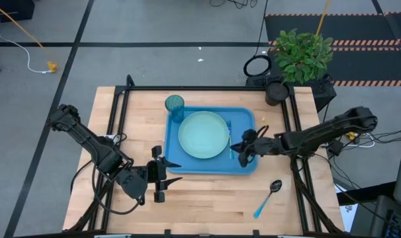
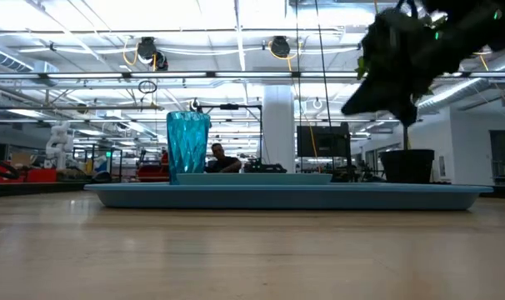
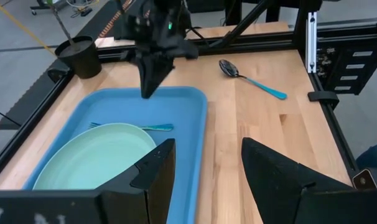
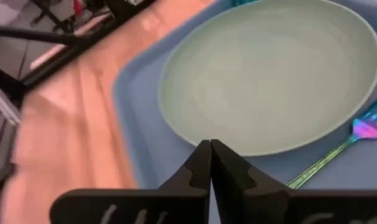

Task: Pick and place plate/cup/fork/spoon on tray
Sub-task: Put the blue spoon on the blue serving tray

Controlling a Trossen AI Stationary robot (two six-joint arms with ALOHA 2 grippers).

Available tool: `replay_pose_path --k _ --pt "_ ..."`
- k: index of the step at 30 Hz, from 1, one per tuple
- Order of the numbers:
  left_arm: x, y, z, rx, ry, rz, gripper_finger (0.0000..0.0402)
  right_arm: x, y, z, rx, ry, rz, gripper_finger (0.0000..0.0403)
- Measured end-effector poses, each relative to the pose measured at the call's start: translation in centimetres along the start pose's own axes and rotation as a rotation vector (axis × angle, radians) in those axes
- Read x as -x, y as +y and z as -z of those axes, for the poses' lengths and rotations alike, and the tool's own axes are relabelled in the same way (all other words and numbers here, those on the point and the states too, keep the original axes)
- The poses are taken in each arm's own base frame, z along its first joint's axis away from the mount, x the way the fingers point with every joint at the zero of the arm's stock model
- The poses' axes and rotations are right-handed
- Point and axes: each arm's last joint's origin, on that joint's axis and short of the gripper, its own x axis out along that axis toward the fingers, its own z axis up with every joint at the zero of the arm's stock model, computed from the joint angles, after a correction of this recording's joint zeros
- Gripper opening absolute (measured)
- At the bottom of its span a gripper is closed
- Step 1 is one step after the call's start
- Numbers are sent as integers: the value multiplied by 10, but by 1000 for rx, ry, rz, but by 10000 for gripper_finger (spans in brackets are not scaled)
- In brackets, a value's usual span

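The blue tray [image 1: 243, 119] lies in the middle of the table. On it are the mint-green plate [image 1: 204, 134], the teal cup [image 1: 175, 106] standing in the far left corner, and the fork [image 1: 230, 140] lying along the plate's right side. The fork also shows in the right wrist view [image 4: 338, 152]. The spoon [image 1: 269, 196] lies on the bare table near the front right. My right gripper [image 1: 243, 149] is shut and empty, raised above the tray's right part [image 2: 394, 71]. My left gripper [image 1: 169, 173] is open and empty by the tray's near left corner.
A potted plant [image 1: 303, 53] and a black pot [image 1: 276, 92] stand at the far right corner. Black frame rails [image 1: 121, 112] run along the table's sides. Bare wood lies in front of the tray. A person [image 2: 217, 158] sits far behind the table.
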Motion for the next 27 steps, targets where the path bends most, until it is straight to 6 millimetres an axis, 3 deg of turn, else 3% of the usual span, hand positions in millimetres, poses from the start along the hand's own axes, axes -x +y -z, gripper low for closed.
replay_pose_path --k 8,14,17,27 --pt "2 -3 1 2 -2 12 186 42 55 -27 -109 203 159 0" --pt "4 -5 1 -3 -4 22 186 61 88 -22 -352 346 260 0" --pt "6 -7 2 -7 -4 30 186 60 98 -7 -429 435 310 0" --pt "13 -16 3 -16 -23 69 186 51 127 71 -753 735 564 0"
